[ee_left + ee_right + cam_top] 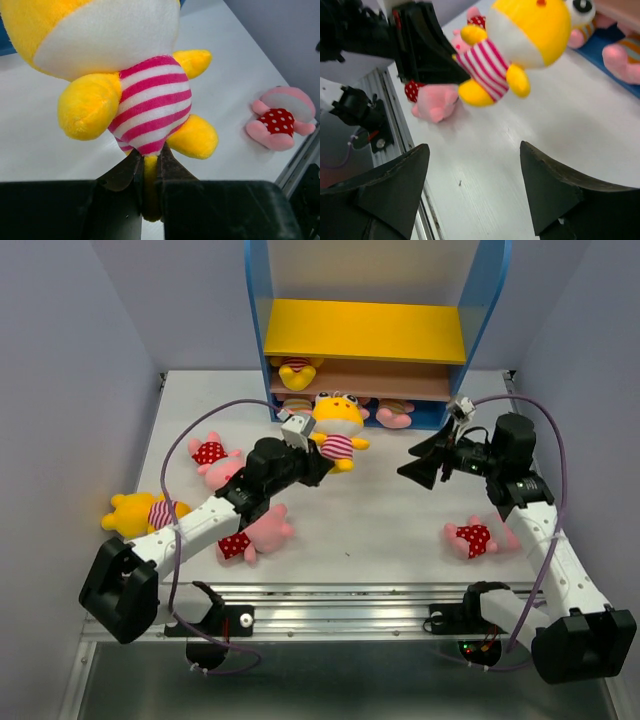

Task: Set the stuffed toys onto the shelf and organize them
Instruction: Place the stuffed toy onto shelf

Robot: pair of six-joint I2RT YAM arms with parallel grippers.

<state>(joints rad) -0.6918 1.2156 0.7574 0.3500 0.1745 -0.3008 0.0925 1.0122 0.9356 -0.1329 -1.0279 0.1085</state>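
L gripper (149,167) pinched on a leg of the yellow bear (150,107); I see that best on L wrist cam. R gripper (472,149) wide apart, empty.

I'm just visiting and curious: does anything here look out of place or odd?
Yes. The yellow bear hangs off the table, pinched by the left tool on just a small yellow bit under its body. A pig in red dots and a second bear lie loose on the table, not on the shelf.
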